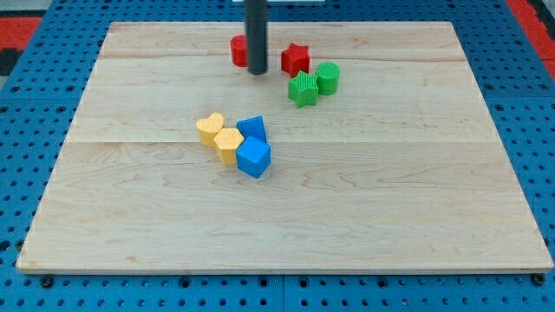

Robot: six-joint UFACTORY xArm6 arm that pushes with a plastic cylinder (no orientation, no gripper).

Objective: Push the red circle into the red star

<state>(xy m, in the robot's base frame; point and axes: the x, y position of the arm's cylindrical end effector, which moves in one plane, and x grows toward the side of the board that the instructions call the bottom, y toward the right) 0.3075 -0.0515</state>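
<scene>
The red circle (238,50) lies near the view's top, partly hidden behind my rod. The red star (296,58) lies a short way to its right, apart from it. My tip (257,71) rests on the board just right of and slightly below the red circle, between the circle and the star. Whether the rod touches the circle I cannot tell.
A green star (303,89) and a green cylinder (328,78) sit together just below-right of the red star. Mid-board are a yellow heart (209,129), a yellow hexagon (229,144), a blue triangle (252,128) and a blue cube (253,158), clustered. The wooden board (390,217) has blue pegboard around it.
</scene>
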